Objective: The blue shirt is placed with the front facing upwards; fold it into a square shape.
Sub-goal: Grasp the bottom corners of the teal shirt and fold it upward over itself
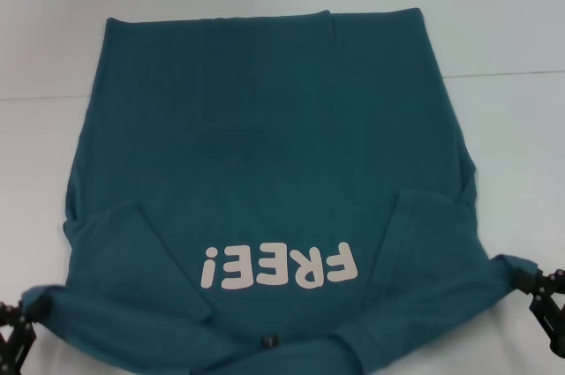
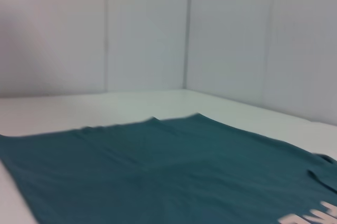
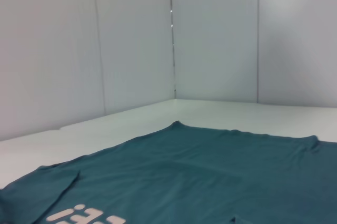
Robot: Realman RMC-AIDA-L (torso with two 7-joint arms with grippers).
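Head view shows the left gripper [image 1: 16, 320] at the near-left corner of the bench [image 1: 512, 22], low at the frame edge, with teal cloth bunched against its black linkage. Its jaws are pinching the fabric, with the fingertips mostly covered by the cloth.

Moving rightward, the blue shirt [image 1: 265, 146] lies spread across the middle of the bench, front side up. The hem sits at the far side and the collar at the near side, so the white "FREE!" lettering [image 1: 279, 266] reads inverted. The left sleeve [image 1: 119, 260] is already turned inward onto the body, and a small dark neck tag [image 1: 269, 340] shows at the collar. The right sleeve [image 1: 424, 234] is likewise folded inward over the chest.

At the near-right corner, the right gripper [image 1: 543, 297] sits at the shoulder fold, again with cloth gathered at its linkage. Its jaws are pinching the fabric too.

Both wrist views show only the flat body of the shirt and the far hem; neither shows that arm's own fingers.

Judged step: sleeves are in, and both grippers are moving the held shoulder corners for the lengthwise fold. The next move probably calls for an even carry of both corners toward the hem, keeping the folded sleeves from slipping out.
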